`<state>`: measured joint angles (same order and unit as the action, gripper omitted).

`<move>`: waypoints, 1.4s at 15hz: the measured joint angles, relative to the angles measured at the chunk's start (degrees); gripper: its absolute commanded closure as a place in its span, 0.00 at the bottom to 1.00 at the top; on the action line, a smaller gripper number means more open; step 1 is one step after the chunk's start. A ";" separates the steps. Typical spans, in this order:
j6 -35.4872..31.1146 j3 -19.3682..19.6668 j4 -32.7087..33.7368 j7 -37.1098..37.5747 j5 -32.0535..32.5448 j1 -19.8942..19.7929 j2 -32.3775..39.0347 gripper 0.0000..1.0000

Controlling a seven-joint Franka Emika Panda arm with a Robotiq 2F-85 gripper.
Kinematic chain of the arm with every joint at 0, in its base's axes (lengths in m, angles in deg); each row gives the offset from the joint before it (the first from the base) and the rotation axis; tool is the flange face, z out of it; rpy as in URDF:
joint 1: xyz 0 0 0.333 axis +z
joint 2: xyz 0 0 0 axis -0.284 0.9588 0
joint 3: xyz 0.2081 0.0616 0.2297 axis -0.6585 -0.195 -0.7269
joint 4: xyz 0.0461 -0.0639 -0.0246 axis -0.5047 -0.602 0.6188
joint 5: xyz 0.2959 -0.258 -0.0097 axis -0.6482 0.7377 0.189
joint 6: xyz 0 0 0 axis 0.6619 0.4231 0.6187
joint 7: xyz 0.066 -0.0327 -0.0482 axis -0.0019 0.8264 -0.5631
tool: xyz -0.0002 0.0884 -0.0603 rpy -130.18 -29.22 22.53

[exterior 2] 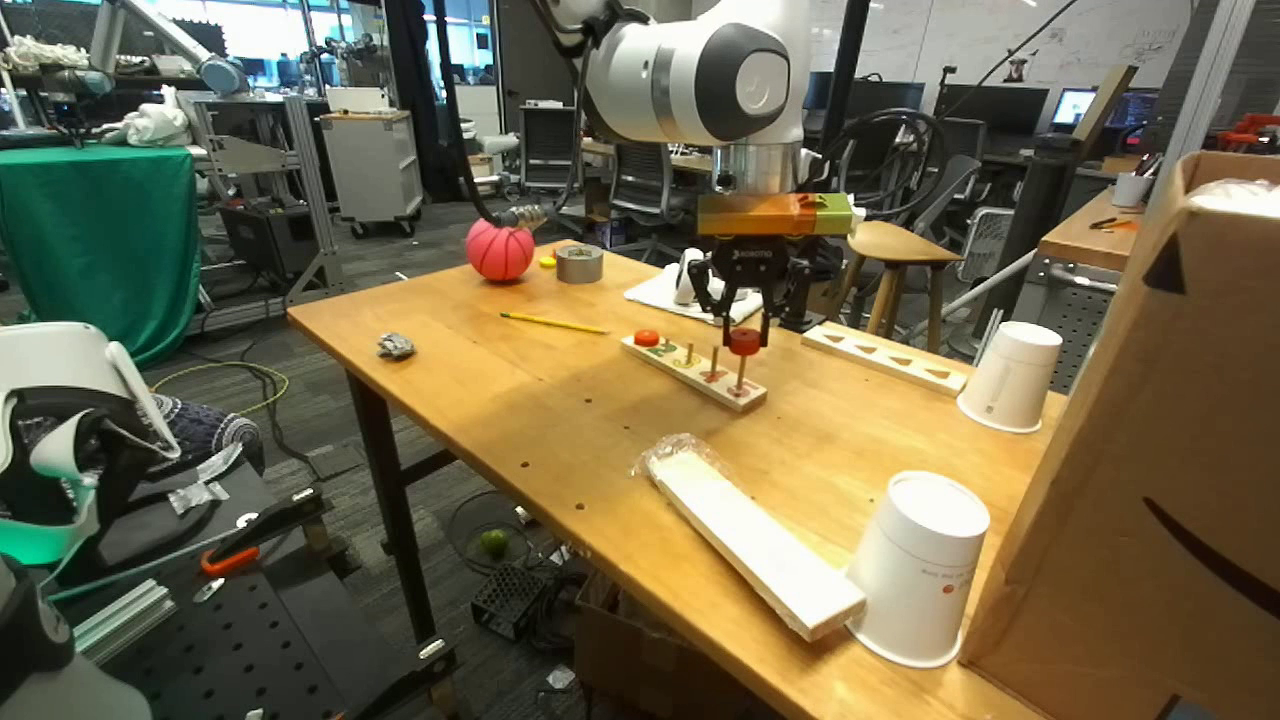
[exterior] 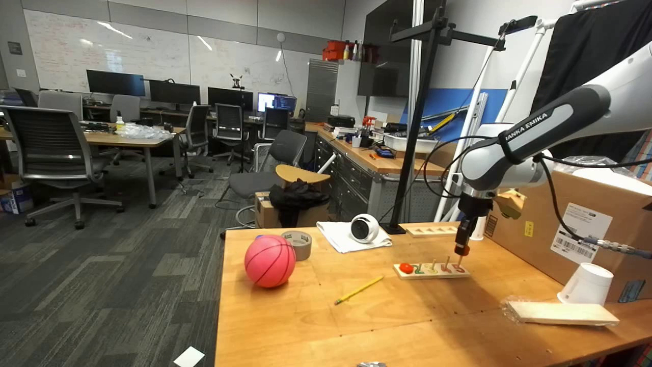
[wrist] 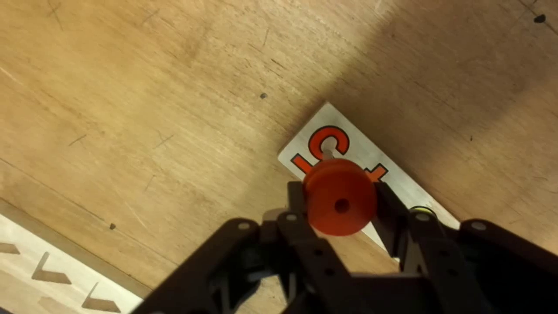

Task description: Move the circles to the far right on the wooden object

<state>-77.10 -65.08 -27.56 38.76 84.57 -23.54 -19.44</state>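
The wooden object [exterior 2: 680, 374] is a narrow pale board with painted numerals and upright pegs, lying on the table in both exterior views. One red circle [exterior: 406, 268] sits at its end by the numeral 1. My gripper [wrist: 339, 194] is shut on another red circle [exterior 2: 744, 342], a thick disc with a dark centre hole, above the opposite end. In the wrist view the peg at the 5 [wrist: 328, 150] runs under this disc. Its tip is hidden, and I cannot tell whether it has entered the hole. The disc is raised off the board surface.
A slotted board [exterior 2: 880, 358] lies behind the peg board. A yellow pencil [exterior: 359, 290], pink ball [exterior: 270, 261] and tape roll [exterior: 298, 244] are farther off. A wrapped plank [exterior 2: 755, 540], white cups [exterior 2: 920, 570] and a cardboard box [exterior: 530, 224] stand on the robot's side.
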 measured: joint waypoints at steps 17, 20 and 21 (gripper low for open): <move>0.00 0.50 0.03 -0.01 0.91 -0.04 0.03 0.79; 0.00 0.70 0.03 -0.01 1.46 -0.08 0.03 0.79; 0.00 0.76 0.03 -0.01 1.57 -0.10 0.03 0.79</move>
<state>-77.10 -64.32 -27.53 38.75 86.14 -23.63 -19.41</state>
